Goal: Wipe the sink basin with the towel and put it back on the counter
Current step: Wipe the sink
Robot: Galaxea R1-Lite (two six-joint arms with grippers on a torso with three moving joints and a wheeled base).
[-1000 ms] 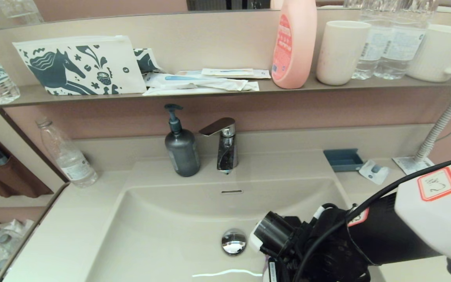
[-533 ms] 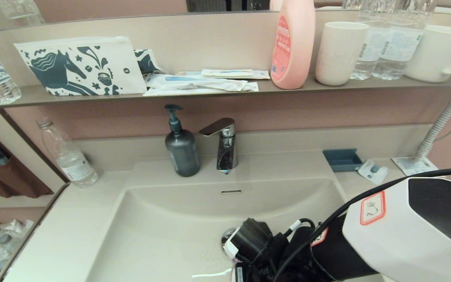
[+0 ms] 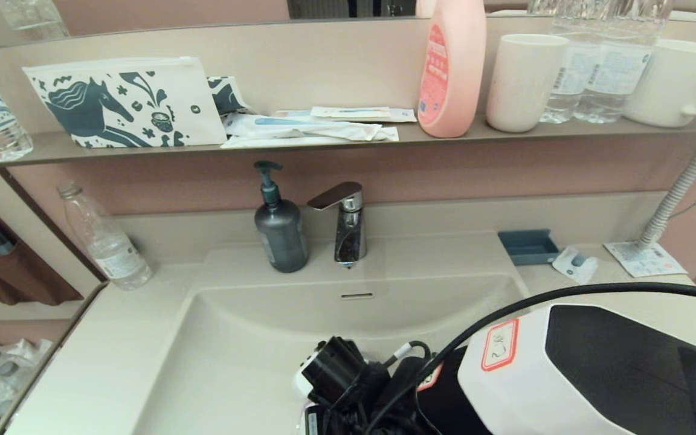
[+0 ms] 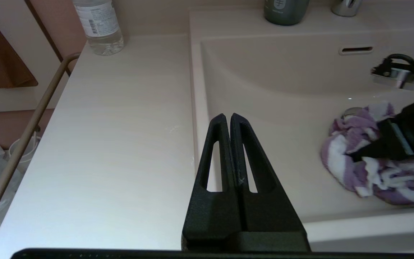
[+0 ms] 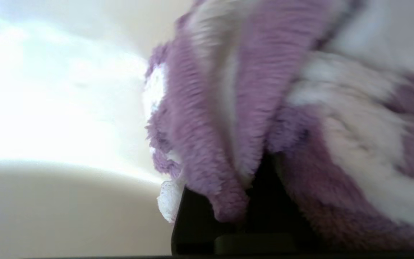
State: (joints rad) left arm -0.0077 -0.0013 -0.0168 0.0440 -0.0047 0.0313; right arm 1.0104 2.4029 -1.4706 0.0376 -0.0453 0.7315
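Observation:
The purple and white striped towel [image 4: 347,151] lies bunched on the floor of the cream sink basin [image 3: 251,338], right beside the chrome drain plug [image 4: 349,111]. My right gripper [image 4: 383,147] is shut on the towel and presses it down in the basin. In the right wrist view the towel [image 5: 264,90] covers the fingers. In the head view my right arm [image 3: 565,374] reaches over the basin's front and hides both towel and drain. My left gripper [image 4: 227,117] is shut and empty, hanging over the basin's left rim beside the counter [image 4: 113,126].
A dark soap dispenser [image 3: 280,226] and chrome faucet [image 3: 345,220] stand behind the basin. A water bottle [image 3: 106,241] stands at the counter's back left, a blue dish [image 3: 529,246] at the back right. The shelf above holds a horse pouch [image 3: 121,99], pink bottle [image 3: 454,66] and cups.
My right arm has swept leftward across the basin floor with the towel, and now covers the drain plug in the head view.

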